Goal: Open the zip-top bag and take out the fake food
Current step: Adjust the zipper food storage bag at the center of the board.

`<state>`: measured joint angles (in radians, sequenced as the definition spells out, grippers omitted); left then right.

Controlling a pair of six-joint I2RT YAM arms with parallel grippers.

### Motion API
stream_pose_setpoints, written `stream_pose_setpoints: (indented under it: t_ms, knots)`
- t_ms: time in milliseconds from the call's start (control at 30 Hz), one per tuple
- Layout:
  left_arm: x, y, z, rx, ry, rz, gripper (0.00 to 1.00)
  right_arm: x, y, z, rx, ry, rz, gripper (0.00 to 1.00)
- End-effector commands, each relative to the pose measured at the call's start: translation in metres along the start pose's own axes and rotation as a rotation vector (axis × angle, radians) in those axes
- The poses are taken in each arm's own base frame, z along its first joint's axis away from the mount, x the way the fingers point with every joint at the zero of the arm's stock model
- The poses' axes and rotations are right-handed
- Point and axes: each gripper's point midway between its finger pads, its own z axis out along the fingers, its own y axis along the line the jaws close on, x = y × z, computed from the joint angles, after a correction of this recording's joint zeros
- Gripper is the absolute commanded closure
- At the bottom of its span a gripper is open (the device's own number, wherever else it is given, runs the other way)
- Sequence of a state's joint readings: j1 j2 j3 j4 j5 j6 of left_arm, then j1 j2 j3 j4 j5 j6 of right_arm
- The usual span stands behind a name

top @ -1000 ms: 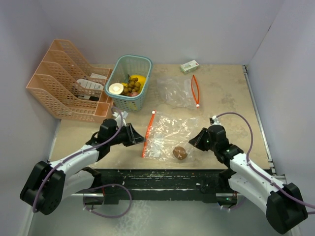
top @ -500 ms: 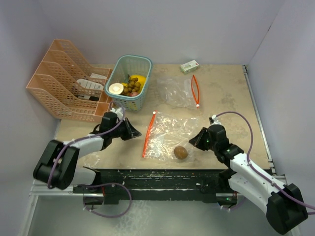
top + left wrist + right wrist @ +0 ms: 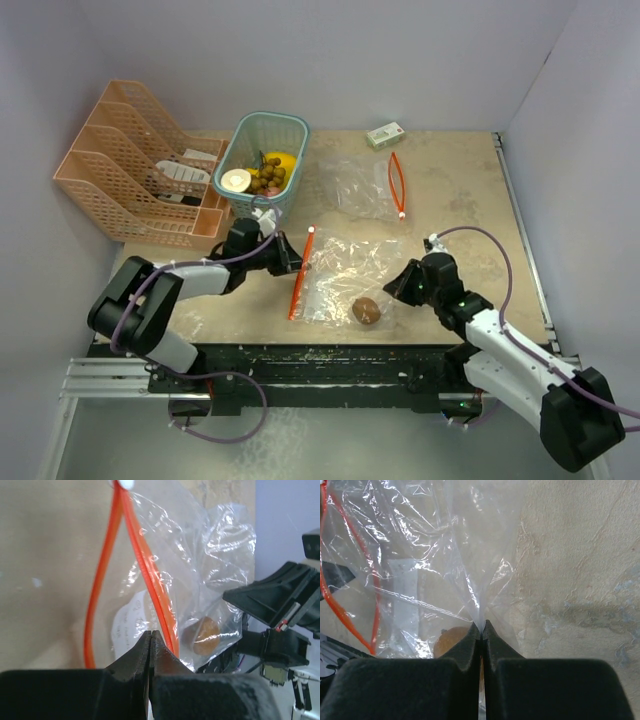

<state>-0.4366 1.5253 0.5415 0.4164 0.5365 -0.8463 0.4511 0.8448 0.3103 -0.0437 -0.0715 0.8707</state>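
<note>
A clear zip-top bag [image 3: 345, 262] with an orange zip [image 3: 302, 272] lies at the table's front centre. One round brown fake food piece [image 3: 366, 310] is inside it, near the front edge. My left gripper [image 3: 294, 264] is shut, with its tips at the zip; in the left wrist view [image 3: 151, 633] the two orange strips [image 3: 145, 565] stand apart and nothing shows between the jaws. My right gripper [image 3: 402, 282] is shut on a pinch of the bag's plastic [image 3: 482, 605] at its right side, with the brown piece [image 3: 451, 641] just beyond the tips.
A teal basket [image 3: 284, 204] at back left holds yellow fruits, a grape cluster and a beige round piece. A peach file rack [image 3: 120, 190] stands left of it. A second clear bag [image 3: 362, 185] with an orange zip and a small white-green box [image 3: 385, 134] lie at the back.
My left gripper has moved right, from the bare table up to the bag's orange zip. The right gripper has kept its hold on the bag; the brown piece barely shifted.
</note>
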Motion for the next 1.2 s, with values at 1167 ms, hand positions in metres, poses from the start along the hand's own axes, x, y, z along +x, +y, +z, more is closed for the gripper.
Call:
stream_pose_setpoints:
  t_ms: [1167]
  knots:
    - [0.145,0.017,0.061,-0.261,0.088,-0.050,0.80,-0.036,0.027,-0.024,-0.051,-0.113,-0.030,1.00]
